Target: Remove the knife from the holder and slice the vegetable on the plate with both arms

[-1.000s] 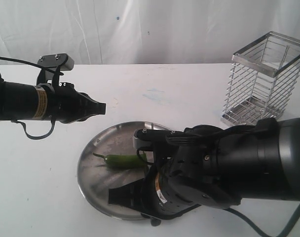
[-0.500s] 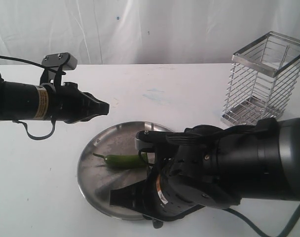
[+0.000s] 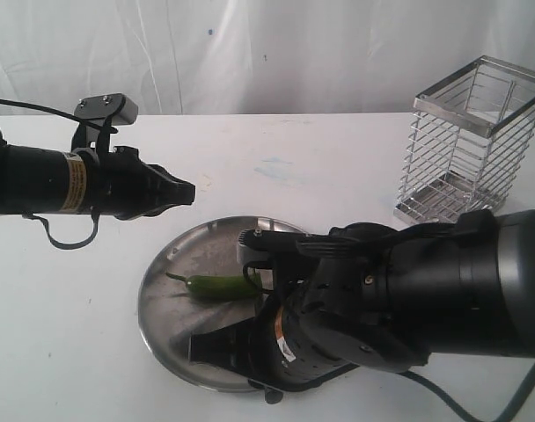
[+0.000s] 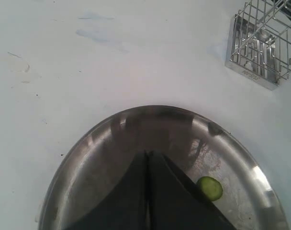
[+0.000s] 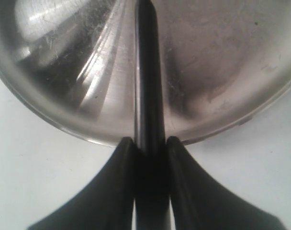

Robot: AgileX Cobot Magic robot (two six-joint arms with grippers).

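The green chili [image 3: 216, 286] lies across the middle of the steel plate [image 3: 160, 303]. My right gripper [image 3: 201, 348] hangs low over the plate's near side. In the right wrist view it [image 5: 148, 141] is shut on the black knife [image 5: 146, 72], whose handle reaches out over the plate [image 5: 222, 62]. My left gripper [image 3: 186, 189] is shut and holds nothing, hovering above the plate's far left rim. In the left wrist view its closed fingers [image 4: 148, 160] hide the chili but for its round green end.
The wire holder [image 3: 474, 141] stands at the back right of the white table, also seen in the left wrist view as the holder [image 4: 263, 43]. The bulky right arm [image 3: 426, 299] covers the plate's right part and the table in front.
My left gripper has shifted slightly to the right and then held still. My right gripper with the knife has hardly moved over the plate.
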